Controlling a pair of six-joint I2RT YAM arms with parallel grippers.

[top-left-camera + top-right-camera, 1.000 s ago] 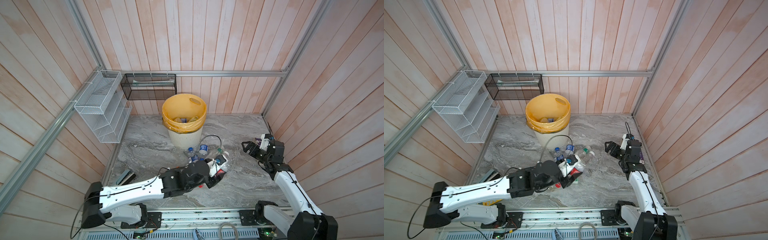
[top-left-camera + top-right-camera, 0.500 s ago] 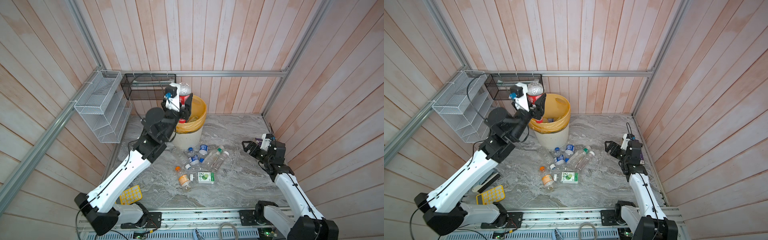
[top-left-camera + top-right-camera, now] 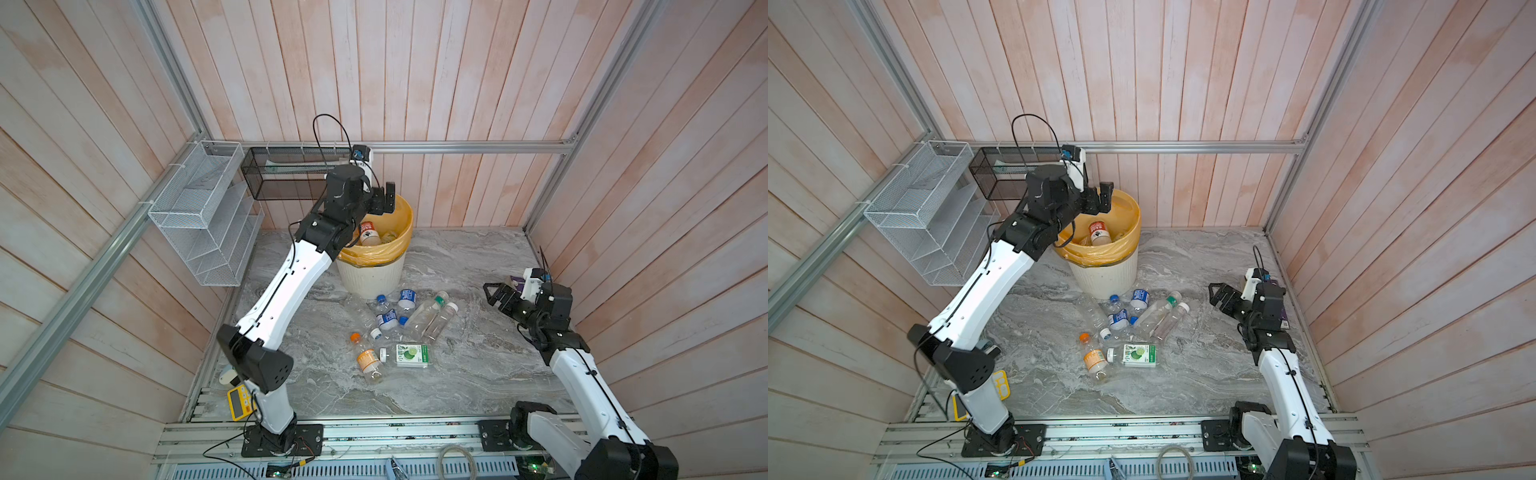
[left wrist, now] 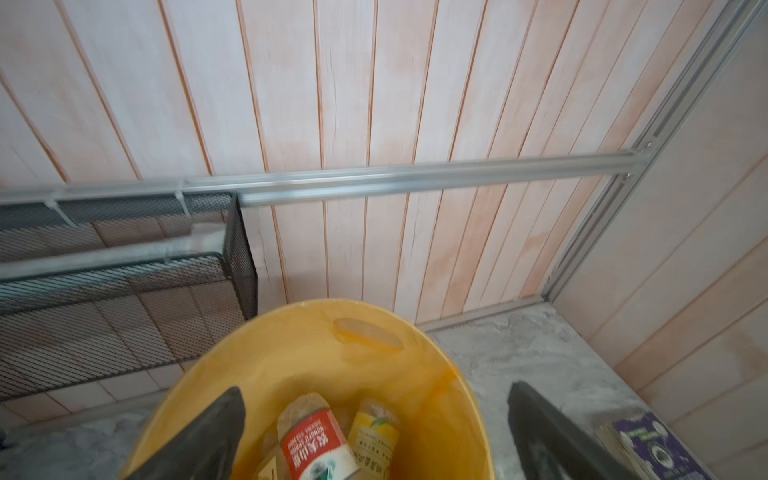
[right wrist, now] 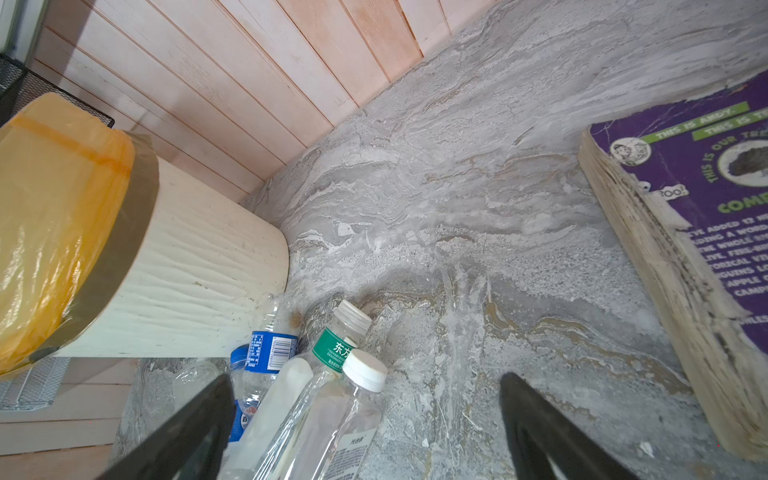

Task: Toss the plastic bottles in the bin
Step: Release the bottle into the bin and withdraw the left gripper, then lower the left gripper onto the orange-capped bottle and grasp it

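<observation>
The cream-white bin (image 3: 374, 274) (image 3: 1104, 278) with its yellow-orange liner stands at the back wall. My left gripper (image 3: 384, 199) (image 4: 374, 390) hangs open and empty over its mouth. Inside lie a red-labelled bottle (image 3: 368, 232) (image 4: 318, 444) and a yellow-labelled one (image 4: 374, 436). Several plastic bottles (image 3: 399, 320) (image 3: 1133, 316) lie on the floor in front of the bin, among them a green-labelled flat one (image 3: 411, 355) and an orange-labelled one (image 3: 368, 361). My right gripper (image 3: 492, 293) (image 5: 365, 378) stays open low at the right, apart from a white-capped bottle (image 5: 332, 415).
A black mesh basket (image 3: 286, 178) and a white wire rack (image 3: 203, 220) hang on the walls left of the bin. A yellow calculator (image 3: 240, 402) lies by the left arm's base. A purple book (image 5: 706, 208) lies at the right wall beside my right gripper.
My left arm rose from the floor pile with a red-labelled bottle, swung over the bin and opened; the bottle now lies inside. The right arm has not moved.
</observation>
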